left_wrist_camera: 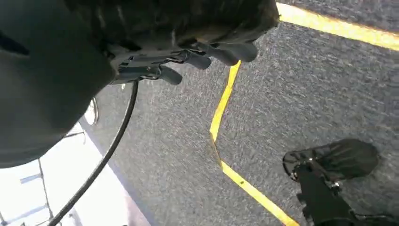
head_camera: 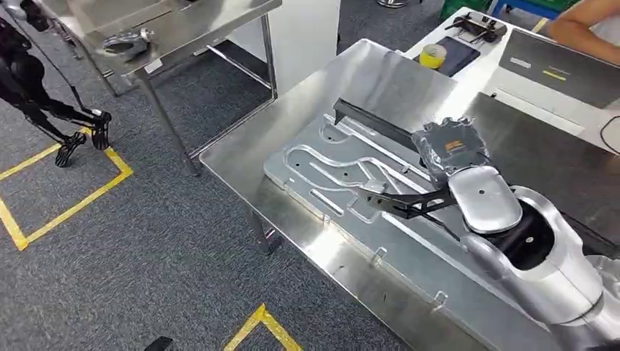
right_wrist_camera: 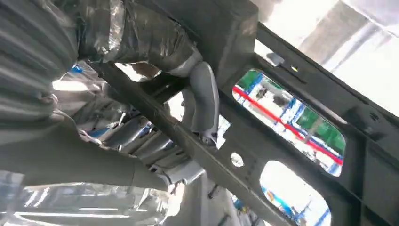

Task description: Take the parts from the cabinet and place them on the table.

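Note:
My right hand [head_camera: 450, 150] grips a black metal frame part [head_camera: 380, 126] with cut-out openings, held just over a large machined silver plate [head_camera: 322, 172] that lies on the steel table [head_camera: 380, 73]. In the right wrist view the fingers [right_wrist_camera: 203, 101] wrap round one bar of the black frame [right_wrist_camera: 301, 117], whose windows show the room behind. My left hand [left_wrist_camera: 188, 42] hangs over the grey carpet, its dark fingers [left_wrist_camera: 221, 52] loosely apart and holding nothing.
A second steel table [head_camera: 190, 29] at the upper left carries a silver part [head_camera: 124, 44]. A yellow tape roll [head_camera: 433, 55], a dark mat [head_camera: 556, 73] and a person's arm [head_camera: 585, 25] are at the far right. Yellow floor tape [head_camera: 73, 205] and a black stand [head_camera: 73, 135] mark the carpet.

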Available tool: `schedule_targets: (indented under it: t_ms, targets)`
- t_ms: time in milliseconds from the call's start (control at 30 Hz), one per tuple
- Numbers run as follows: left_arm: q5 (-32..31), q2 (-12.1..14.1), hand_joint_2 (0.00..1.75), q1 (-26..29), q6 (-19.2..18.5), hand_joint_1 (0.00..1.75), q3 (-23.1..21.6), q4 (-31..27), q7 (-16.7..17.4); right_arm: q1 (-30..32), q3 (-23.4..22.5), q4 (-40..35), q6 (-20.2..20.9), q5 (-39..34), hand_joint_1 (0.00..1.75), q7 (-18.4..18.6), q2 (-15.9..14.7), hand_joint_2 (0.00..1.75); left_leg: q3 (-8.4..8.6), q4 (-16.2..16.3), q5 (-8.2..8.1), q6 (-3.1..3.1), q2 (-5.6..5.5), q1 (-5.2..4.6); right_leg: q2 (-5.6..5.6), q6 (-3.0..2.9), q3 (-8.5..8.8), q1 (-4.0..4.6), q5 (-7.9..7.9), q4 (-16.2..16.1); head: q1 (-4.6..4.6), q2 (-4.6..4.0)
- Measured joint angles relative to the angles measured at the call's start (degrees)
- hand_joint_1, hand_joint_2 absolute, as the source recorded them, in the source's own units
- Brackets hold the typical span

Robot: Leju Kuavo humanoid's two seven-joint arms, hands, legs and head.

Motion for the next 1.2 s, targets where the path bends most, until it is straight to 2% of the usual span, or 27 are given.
schedule_targets:
  t_ms: [33, 67, 100, 133, 167, 200, 233, 267, 300, 333, 367, 400, 467, 500, 533, 567, 633, 667, 733, 767, 833, 867, 933, 967, 1033, 1100, 1200]
  targets:
    - [0.5, 0.02, 0.0, -0.02, -0.11, 0.0, 0.0, 0.0, 0.02, -0.11, 0.04, 0.24, 0.0, -0.43, 1.71, 0.07, 0.22, 1.75, -0.86, 2.27, -1.79, -0.18, -2.45, 0.09, 0.41, -0.41, -0.1, -0.07, 0.19, -0.08, -0.16, 0.0]
    - [1.03, 0.02, 0.0, 0.01, -0.53, 0.0, 0.0, 0.0, 0.02, -0.09, 0.04, 0.59, -0.07, -0.96, 1.71, 0.31, 0.52, 1.75, -2.69, 6.43, -4.2, -0.29, -3.83, 0.11, 0.99, -0.64, -0.28, -0.06, 0.33, -0.08, -0.26, 0.0]
    - [1.57, 0.09, 0.0, 0.13, -0.92, 0.0, 0.0, 0.0, -0.02, 0.03, 0.17, 1.18, -0.2, -1.7, 1.71, 0.57, 0.83, 1.75, -4.86, 11.21, -6.37, -0.44, -4.47, 0.11, 1.66, -0.75, -0.45, -0.02, 0.41, -0.06, -0.28, 0.0]
    - [1.84, 0.09, 0.0, 0.25, -1.18, 0.0, 0.0, 0.0, -0.04, 0.24, 0.39, 1.75, -0.37, -2.19, 1.71, 0.74, 1.03, 1.75, -6.59, 14.81, -7.55, -0.51, -4.66, 0.11, 2.35, -0.84, -0.6, 0.06, 0.49, -0.04, -0.24, 0.0]
    - [2.08, 0.09, 0.0, 0.35, -1.29, 0.0, 0.0, 0.0, -0.04, 0.54, 0.77, 2.6, -0.72, -2.62, 1.71, 0.9, 1.2, 1.75, -7.51, 16.55, -7.52, -0.5, -4.67, 0.11, 3.18, -0.85, -0.76, 0.1, 0.56, 0.06, -0.26, 0.0]
    - [2.14, 0.09, 0.0, 0.4, -1.36, 0.0, 0.0, 0.0, -0.04, 0.81, 1.05, 3.35, -0.98, -2.82, 1.71, 1.07, 1.25, 1.75, -6.98, 15.38, -6.18, -0.41, -4.69, 0.11, 3.9, -0.84, -0.87, 0.08, 0.58, 0.21, -0.22, 0.0]
    - [2.27, 0.09, 0.0, 0.44, -1.57, 0.0, 0.0, 0.02, -0.04, 1.07, 1.11, 4.02, -1.46, -3.01, 1.71, 1.27, 1.31, 1.75, -5.28, 11.88, -3.91, -0.27, -4.73, 0.11, 4.09, -0.82, -0.96, 0.05, 0.57, 0.39, -0.26, 0.0]
    - [2.27, 0.13, 0.0, 0.38, -1.73, 0.0, 0.0, 0.02, -0.04, 1.23, 1.11, 4.57, -1.93, -3.19, 1.71, 1.44, 1.35, 1.75, -2.8, 6.85, -1.29, -0.14, -4.84, 0.17, 4.68, -0.79, -0.97, -0.02, 0.54, 0.57, -0.26, 0.0]
    - [2.34, 0.15, 0.0, 0.27, -1.79, 0.0, 0.0, 0.02, -0.07, 1.24, 1.11, 5.02, -2.38, -3.36, 1.71, 1.59, 1.35, 1.75, -0.49, 2.16, 0.59, -0.07, -5.44, 0.34, 5.17, -0.65, -0.99, -0.09, 0.47, 0.75, -0.26, 0.0]
    - [2.47, 0.13, 0.0, 0.13, -1.94, 0.0, 0.0, 0.02, -0.11, 1.24, 1.11, 5.53, -2.73, -3.58, 1.71, 1.77, 1.35, 1.75, 0.16, 0.79, -0.65, -0.16, -6.76, 0.34, 5.47, -0.23, -1.19, 0.09, 0.58, 0.79, -0.26, 0.0]
    - [2.69, 0.13, 0.0, 0.06, -2.08, 0.0, 0.0, 0.0, -0.24, 1.28, 1.11, 6.14, -2.84, -3.67, 1.71, 1.86, 1.35, 1.75, 0.27, 0.25, -0.1, 0.21, -6.62, 0.27, 6.02, 0.08, -1.47, 0.21, 0.65, 1.01, -0.11, 0.0]
    - [2.78, 0.13, 0.0, 0.0, -2.08, 0.0, 0.0, 0.0, -0.24, 1.47, 1.13, 6.75, -2.93, -3.78, 1.71, 1.9, 1.38, 1.75, 0.11, 0.35, 0.01, 0.37, -6.43, 0.15, 6.07, 0.51, -1.53, 0.11, 0.98, 0.74, -0.15, 0.0]
    - [2.78, 0.11, 0.0, -0.16, -2.08, 0.0, 0.0, 0.02, -0.26, 2.07, 1.14, 7.61, -3.1, -3.91, 1.71, 1.9, 1.35, 1.75, 0.05, 0.13, 0.5, 1.21, -6.1, 0.02, 6.38, 1.17, -1.5, 0.18, 1.35, 0.2, -0.13, 0.0]
    - [2.8, 0.06, 0.0, -0.19, -2.08, 0.0, -0.02, 0.02, -0.28, 2.22, 1.14, 8.02, -3.13, -3.96, 1.71, 1.9, 1.35, 1.75, 0.08, -0.43, 0.96, 1.85, -5.72, 0.46, 5.58, 1.35, -1.84, 0.01, 0.77, 0.65, -0.22, 0.02]
    - [2.8, 0.11, 0.0, -0.16, -2.08, 0.0, -0.02, 0.02, -0.28, 2.19, 1.14, 8.46, -3.19, -4.0, 1.71, 1.92, 1.29, 1.75, 0.07, -0.63, 1.16, 2.27, -5.62, 0.37, 3.21, 1.57, -2.7, 0.36, -1.04, 2.75, 0.22, 0.0]
    - [2.8, 0.11, 0.0, -0.14, -2.08, 0.0, -0.02, 0.0, -0.31, 2.16, 1.14, 8.72, -3.26, -4.0, 1.71, 1.94, 1.29, 1.75, -0.06, -0.63, 1.28, 2.45, -5.51, 0.34, 2.33, 1.7, -4.11, 0.37, -3.17, 6.16, 0.35, 0.02]
    - [2.8, 0.11, 0.0, 0.06, -2.08, 0.0, -0.02, 0.02, -0.31, 2.53, 1.14, 9.4, -3.26, -4.06, 1.71, 1.94, 1.31, 1.75, -0.41, -0.58, 1.39, 2.62, -5.14, 0.08, 1.68, 1.92, -8.3, 0.3, -7.45, 16.15, 0.35, 0.0]
    - [2.8, 0.11, 0.0, 0.15, -2.08, 0.0, -0.02, 0.02, -0.31, 2.73, 1.14, 9.68, -3.26, -4.06, 1.71, 1.97, 1.31, 1.75, -0.49, -0.54, 1.4, 2.63, -4.97, 0.03, 1.67, 1.93, -9.0, 0.3, -7.66, 17.91, 0.33, 0.0]
    - [2.8, 0.09, 0.0, 0.2, -2.08, 0.0, -0.02, 0.02, -0.31, 2.88, 1.14, 9.97, -3.24, -4.11, 1.71, 1.97, 1.31, 1.75, -0.48, -0.5, 1.4, 2.62, -4.78, -0.07, 1.66, 1.78, -7.98, 0.31, -6.21, 16.37, 0.35, 0.0]
    - [2.8, 0.07, 0.0, 0.19, -2.1, 0.0, 0.0, 0.02, -0.31, 2.86, 1.14, 10.21, -3.26, -4.13, 1.71, 1.97, 1.31, 1.75, -0.47, -0.42, 1.38, 2.61, -4.65, -0.13, 1.62, 1.49, -5.46, 0.4, -3.65, 11.71, 0.35, 0.0]
    - [2.8, 0.04, 0.0, 0.07, -2.08, 0.0, -0.02, 0.02, -0.31, 2.73, 1.14, 10.4, -3.26, -4.13, 1.71, 1.97, 1.31, 1.75, -0.36, -0.36, 1.29, 2.47, -4.49, -0.19, 1.0, 0.7, -0.68, 0.79, 0.1, 2.66, 0.35, 0.0]
    - [2.8, 0.04, 0.0, 0.05, -2.08, 0.0, -0.02, 0.02, -0.31, 2.66, 1.14, 10.53, -3.28, -4.13, 1.71, 1.97, 1.31, 1.75, -0.51, -0.35, 1.28, 2.3, -4.36, -0.45, 0.17, 0.21, 0.55, 1.25, -0.89, 0.66, 0.26, 0.0]
    - [2.8, 0.13, 0.0, 0.02, -2.08, 0.0, -0.02, 0.02, -0.31, 2.63, 1.14, 10.71, -3.3, -4.15, 1.71, 1.99, 1.37, 1.75, -0.98, -0.04, 1.12, 2.01, -4.31, -0.71, 0.44, 0.34, 0.5, 1.2, -0.41, -0.35, 0.29, 0.0]
    - [2.8, 0.17, 0.0, 0.15, -2.08, 0.0, -0.02, 0.02, -0.31, 2.71, 1.14, 10.88, -3.28, -4.13, 1.71, 2.03, 1.38, 1.75, -0.88, -0.18, 1.17, 2.77, -4.28, -0.8, 0.63, 0.63, 0.49, 1.15, -0.5, -0.23, 0.19, 0.0]
    - [2.82, 0.15, 0.0, 0.18, -2.1, 0.0, -0.02, 0.02, -0.31, 2.81, 1.14, 11.21, -3.19, -4.13, 1.71, 2.14, 1.4, 1.75, -1.22, 0.67, 0.83, 2.42, -4.18, -0.65, 0.79, 0.28, 0.0, 1.3, -0.93, 0.77, 0.24, 0.0]
    - [2.91, 0.15, 0.0, 0.1, -2.1, 0.0, -0.02, 0.02, -0.31, 2.79, 1.14, 11.45, -3.17, -4.13, 1.71, 2.47, 1.42, 1.75, -2.27, 2.76, -0.12, 1.86, -4.14, -0.61, 0.82, 0.14, -1.27, 1.34, -1.87, 3.1, 0.2, 0.0]
    - [3.04, 0.15, 0.0, 0.16, -2.08, 0.0, -0.02, 0.02, -0.31, 2.96, 1.14, 11.93, -3.28, -4.13, 1.71, 2.67, 1.44, 1.75, -4.69, 7.25, -2.1, 1.37, -4.14, -0.61, 0.81, -0.21, -3.87, 1.33, -3.92, 7.92, 0.2, 0.0]
